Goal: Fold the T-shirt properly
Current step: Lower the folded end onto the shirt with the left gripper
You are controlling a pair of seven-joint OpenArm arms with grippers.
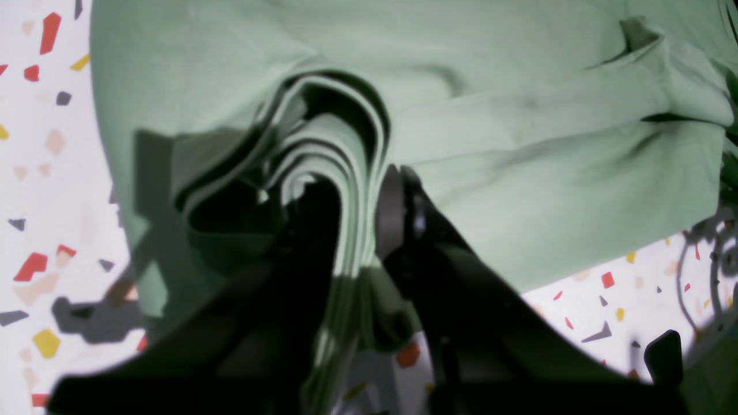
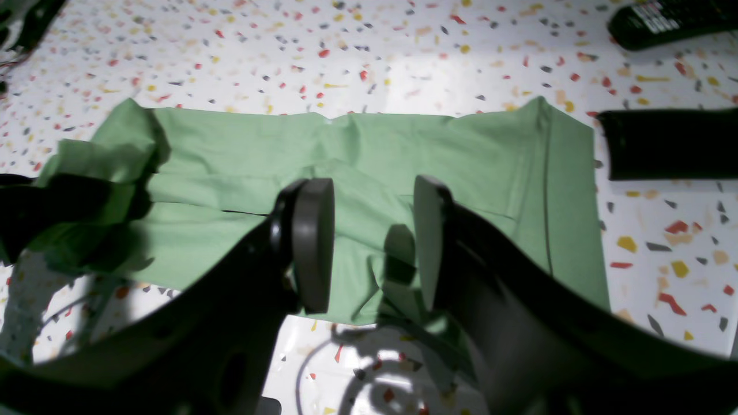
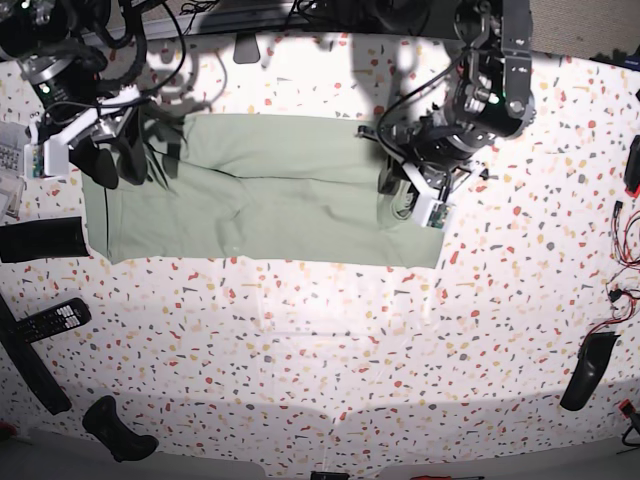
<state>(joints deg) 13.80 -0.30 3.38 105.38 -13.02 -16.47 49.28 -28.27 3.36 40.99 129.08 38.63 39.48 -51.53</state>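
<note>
The pale green T-shirt [image 3: 260, 190] lies flat on the speckled table as a wide folded band. At its right end in the base view, my left gripper [image 3: 402, 195] is shut on a bunch of its edge. The left wrist view shows several fabric layers [image 1: 323, 144] pinched between the dark fingers of that gripper [image 1: 354, 230], lifted and curled above the rest of the shirt [image 1: 548, 190]. My right gripper [image 2: 372, 242] hovers open over the shirt's [image 2: 242, 173] other end with nothing between its round pads [image 2: 314, 242]. In the base view the right gripper [image 3: 110, 165] is over the shirt's left edge.
A black remote [image 3: 55, 318] and a black block [image 3: 40, 238] lie left of the shirt; they also show in the right wrist view as a remote [image 2: 663, 20] and a block [image 2: 663, 144]. A dark controller [image 3: 120, 430] sits front left. A black object [image 3: 585, 370] and cables [image 3: 625, 290] lie right.
</note>
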